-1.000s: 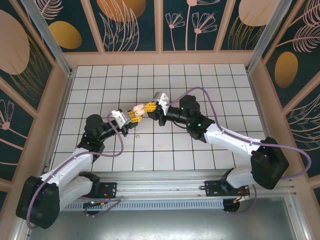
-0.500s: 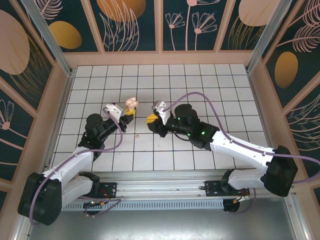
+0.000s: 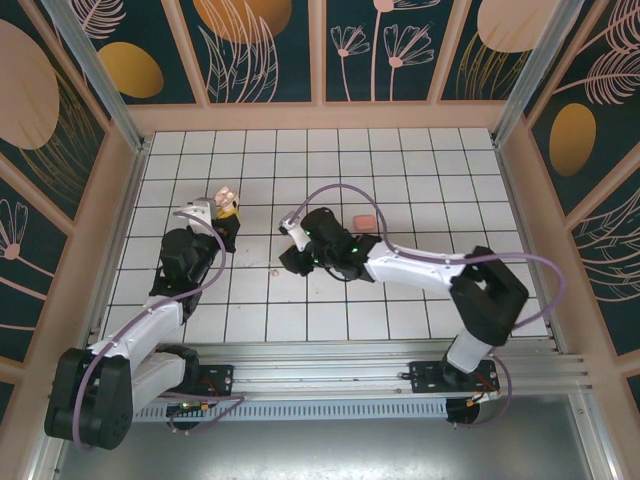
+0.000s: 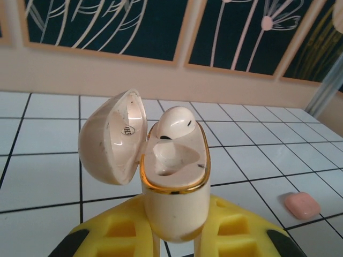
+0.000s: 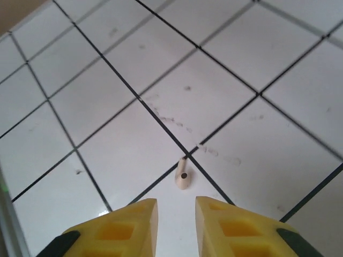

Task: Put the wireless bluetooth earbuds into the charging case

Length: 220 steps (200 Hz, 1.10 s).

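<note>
Earbuds (image 5: 183,179) were parted: one lay on the tiled bench (image 5: 241,96) just ahead of the right end effector (image 5: 176,206), its fingers (image 5: 131,227) narrowly apart and empty, while the other bud (image 4: 174,122) sat in the open charging case (image 4: 174,198) clamped upright by the left end effector (image 4: 174,234), a pink case (image 4: 302,205) lying beyond.

White tiled floor (image 3: 430,170) with dark grout lines, glossy — dark teal wall panels (image 3: 265,50) with pale leaves and ochre discs, framed in light wood, from 9 through 12 to 3 o'clock
</note>
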Each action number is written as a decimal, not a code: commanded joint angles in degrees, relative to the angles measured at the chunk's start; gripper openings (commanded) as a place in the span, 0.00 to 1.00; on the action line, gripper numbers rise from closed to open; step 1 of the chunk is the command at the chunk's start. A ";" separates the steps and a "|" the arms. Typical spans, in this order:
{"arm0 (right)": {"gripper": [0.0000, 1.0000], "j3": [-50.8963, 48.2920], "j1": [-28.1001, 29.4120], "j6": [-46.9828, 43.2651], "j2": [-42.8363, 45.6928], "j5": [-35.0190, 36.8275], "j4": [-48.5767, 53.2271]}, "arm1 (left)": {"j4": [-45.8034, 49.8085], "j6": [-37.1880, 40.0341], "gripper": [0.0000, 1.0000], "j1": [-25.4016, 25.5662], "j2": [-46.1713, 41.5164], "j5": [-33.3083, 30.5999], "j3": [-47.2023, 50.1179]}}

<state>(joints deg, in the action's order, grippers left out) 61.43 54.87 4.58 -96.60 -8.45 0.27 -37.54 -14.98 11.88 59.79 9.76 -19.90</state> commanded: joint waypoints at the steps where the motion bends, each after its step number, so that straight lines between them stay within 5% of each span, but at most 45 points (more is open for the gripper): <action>1: 0.33 3.58 0.76 2.62 -3.49 1.58 -1.97 | -0.34 -2.67 0.01 -0.41 -0.71 -3.87 0.30; 131: 0.41 7.52 2.87 -1.99 -16.62 -2.01 -5.08 | -0.04 -0.42 0.02 -0.39 -1.93 -3.85 -0.20; 220: 0.31 8.90 2.87 -7.33 -21.08 0.89 -2.10 | 0.01 0.24 0.03 -0.41 -2.95 -3.96 0.16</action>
<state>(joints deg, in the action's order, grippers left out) 68.77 57.49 0.03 -116.25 -9.10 -2.83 -36.60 -15.92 11.88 57.60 6.31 -19.86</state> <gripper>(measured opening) 0.330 0.160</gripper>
